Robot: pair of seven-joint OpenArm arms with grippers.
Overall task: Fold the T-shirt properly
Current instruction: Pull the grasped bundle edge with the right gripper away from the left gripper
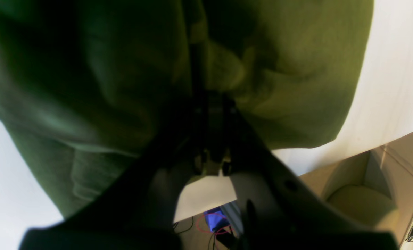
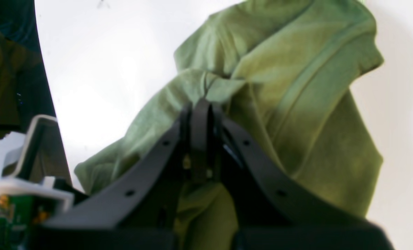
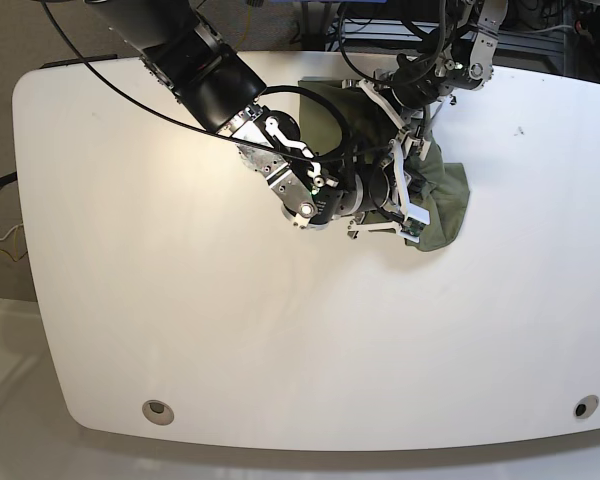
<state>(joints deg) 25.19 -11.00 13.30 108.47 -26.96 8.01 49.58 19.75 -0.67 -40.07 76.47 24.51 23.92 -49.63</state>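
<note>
Item: T-shirt [image 3: 445, 200], olive, bunched near the far edge of the white table [image 3: 180, 330], mostly beneath my two arms. Right gripper [image 2: 201, 104] clenched on a fold; left gripper [image 1: 199, 69] likewise pinching cloth. I judge both grips serve to lift and spread it before folding.

My two arms crowd over the T-shirt [image 3: 448, 205] at the table's [image 3: 180, 330] far edge, my right forearm [image 3: 205, 70] barring approach from its left, bare tabletop in front of and right of it.
</note>
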